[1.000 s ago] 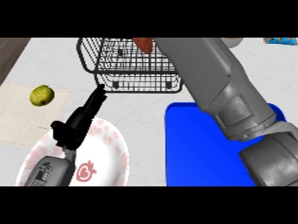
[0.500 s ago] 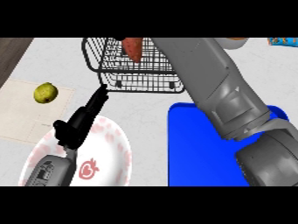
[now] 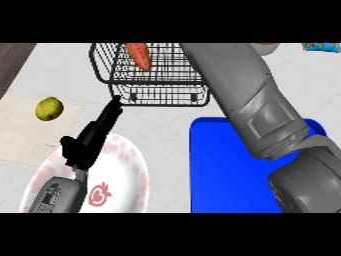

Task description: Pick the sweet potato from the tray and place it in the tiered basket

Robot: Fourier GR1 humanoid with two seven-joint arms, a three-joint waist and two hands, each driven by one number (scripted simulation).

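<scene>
The tiered basket (image 3: 158, 75) is reached over by the right forearm, and the blue tray (image 3: 232, 165) lies below it. A risk can be judged: the sweet potato (image 3: 138, 55), standing tilted over the upper tier, could catch on the wires or fall outside if released badly. The right hand is hidden, so its fingers cannot be told. The left hand (image 3: 92, 137) is held with straight fingers over the plate (image 3: 125, 175).

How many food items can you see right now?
2: the sweet potato in the wire basket, and a yellow-green fruit on the mat at left. The right arm may hide others.
</scene>
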